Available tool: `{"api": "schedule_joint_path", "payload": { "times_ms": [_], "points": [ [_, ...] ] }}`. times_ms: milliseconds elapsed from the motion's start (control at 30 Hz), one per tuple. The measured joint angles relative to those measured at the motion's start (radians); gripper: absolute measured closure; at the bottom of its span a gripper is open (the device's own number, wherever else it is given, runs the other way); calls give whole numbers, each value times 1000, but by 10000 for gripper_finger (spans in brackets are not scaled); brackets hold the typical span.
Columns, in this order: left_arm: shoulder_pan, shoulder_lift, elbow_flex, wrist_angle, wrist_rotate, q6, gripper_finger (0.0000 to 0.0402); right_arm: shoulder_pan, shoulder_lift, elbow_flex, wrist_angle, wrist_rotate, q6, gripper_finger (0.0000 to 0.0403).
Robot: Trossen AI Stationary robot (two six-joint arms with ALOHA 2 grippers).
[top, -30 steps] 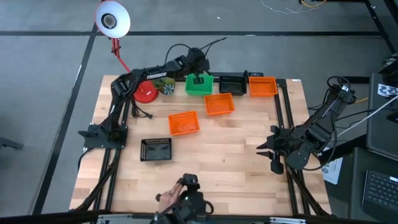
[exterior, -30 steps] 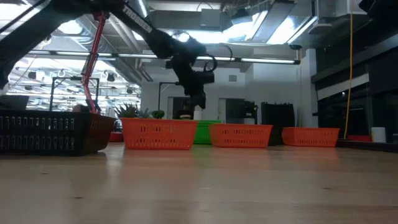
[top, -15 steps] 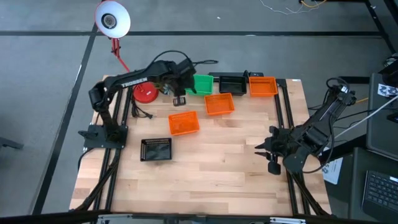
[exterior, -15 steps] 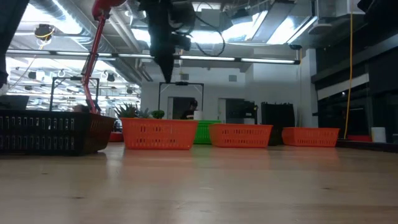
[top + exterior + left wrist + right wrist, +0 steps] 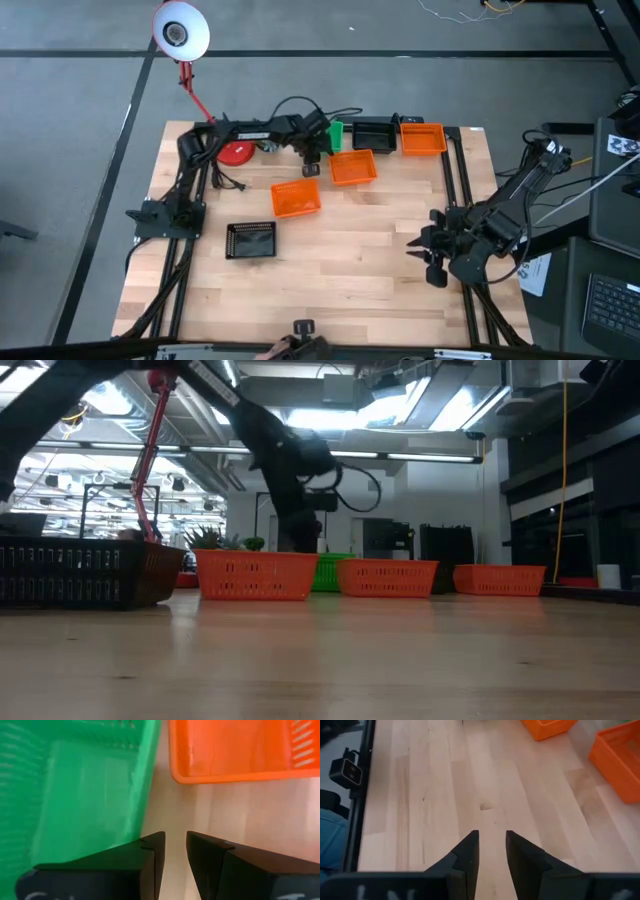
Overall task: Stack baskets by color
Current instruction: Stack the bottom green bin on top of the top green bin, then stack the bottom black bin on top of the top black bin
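Note:
Several baskets sit on the wooden table. At the far edge a green basket (image 5: 337,135), a black one (image 5: 372,132) and an orange one (image 5: 422,138) stand in a row. Two more orange baskets (image 5: 352,167) (image 5: 296,197) lie nearer, and a black one (image 5: 252,240) nearer still. My left gripper (image 5: 311,168) points down, open by a narrow gap, over bare wood between the green basket (image 5: 90,785) and an orange basket (image 5: 235,750). Whether it touches the green wall I cannot tell. My right gripper (image 5: 422,255) hovers open over bare table (image 5: 492,805) at the right.
A red lamp base (image 5: 237,152) stands left of the green basket, with its head (image 5: 180,30) beyond the far edge. A dark cable (image 5: 225,182) lies by the left arm. Bare wood fills the table's middle and near part. Something dark (image 5: 300,330) shows at the near edge.
My left gripper has moved away from above the green basket, swung toward the table's left while turning, then come down by the basket's near side next to the orange basket. The green basket has stayed in place. A person's hand at the near edge has withdrawn.

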Motion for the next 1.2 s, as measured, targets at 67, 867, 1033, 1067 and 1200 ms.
{"api": "schedule_joint_path", "payload": {
  "times_ms": [67, 867, 1033, 1067, 1200],
  "points": [
    [-1, 24, 0, 35, -1, 2, 330, 0, 5, 0, 13, 0, 0, 307],
    [-96, -135, 7, -25, 53, -63, 331, 0, 10, 0, 14, -1, -1, 307],
    [-166, -296, 8, -312, -44, -111, 331, -43, 35, 0, 19, 119, -3, 307],
    [-170, -324, 8, -378, -47, -129, 331, -75, 43, 0, 15, 137, -9, 307],
    [-148, -424, 7, -586, -82, -257, 331, -278, 83, 0, -7, 83, -122, 307]
  ]
}}
